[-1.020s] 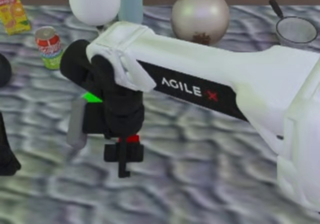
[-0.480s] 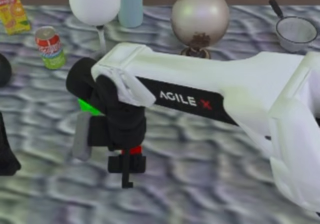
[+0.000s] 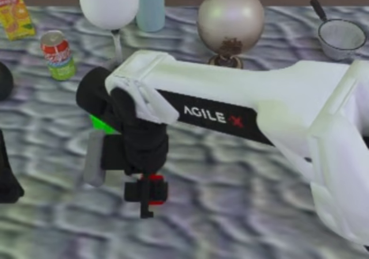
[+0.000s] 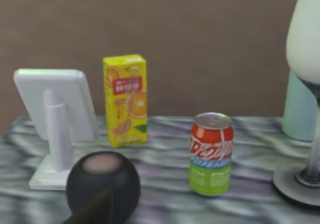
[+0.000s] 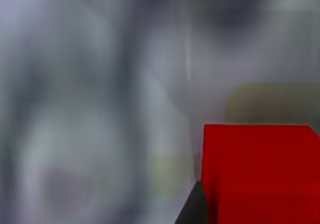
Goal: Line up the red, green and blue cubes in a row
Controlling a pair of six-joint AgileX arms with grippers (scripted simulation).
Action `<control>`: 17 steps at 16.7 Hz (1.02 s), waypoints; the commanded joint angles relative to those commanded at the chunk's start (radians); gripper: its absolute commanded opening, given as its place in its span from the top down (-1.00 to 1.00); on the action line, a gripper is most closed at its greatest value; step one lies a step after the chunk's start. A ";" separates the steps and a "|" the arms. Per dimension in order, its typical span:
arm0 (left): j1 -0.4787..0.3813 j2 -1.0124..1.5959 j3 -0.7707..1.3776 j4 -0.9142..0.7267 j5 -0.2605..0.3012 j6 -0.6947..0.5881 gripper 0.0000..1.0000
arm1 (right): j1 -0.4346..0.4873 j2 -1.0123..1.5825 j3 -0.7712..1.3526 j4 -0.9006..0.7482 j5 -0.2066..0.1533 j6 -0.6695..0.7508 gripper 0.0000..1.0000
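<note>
My right arm (image 3: 242, 112) reaches across the table (image 3: 230, 213) from the top view's right, its gripper (image 3: 147, 191) low over the left-centre. The red cube (image 3: 154, 190) sits between the black fingers, which have let go of it; the right wrist view shows the same cube (image 5: 260, 171) close against one finger (image 5: 192, 206). The green cube (image 3: 101, 123) lies just beyond, mostly hidden under the arm's wrist. I cannot find the blue cube in any view. My left arm (image 3: 7, 178) is parked at the table's left edge (I cannot tell its state). A soda can (image 3: 57, 54), juice carton (image 3: 14, 10), glass (image 3: 109, 8), globe (image 3: 230, 19) and strainer (image 3: 341, 35) line the far edge.
</note>
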 joint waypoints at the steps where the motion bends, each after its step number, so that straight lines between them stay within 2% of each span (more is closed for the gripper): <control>1: 0.000 0.000 0.000 0.000 0.000 0.000 -1.00 | 0.000 0.000 0.000 0.000 0.000 0.000 -0.51; 4: 0.000 0.000 0.000 0.000 0.000 0.000 -1.00 | 0.000 0.000 0.000 0.000 0.000 0.000 -0.96; 5: 0.000 0.000 0.000 0.000 0.000 0.000 -1.00 | 0.000 0.000 0.000 0.000 0.000 0.000 -1.00; 14: 0.000 0.000 0.000 0.000 0.000 0.000 -1.00 | -0.002 0.000 0.004 -0.004 0.000 -0.001 -1.00; 17: 0.000 0.000 0.000 0.000 0.000 0.000 -1.00 | 0.001 -0.006 0.073 -0.075 0.000 -0.002 -1.00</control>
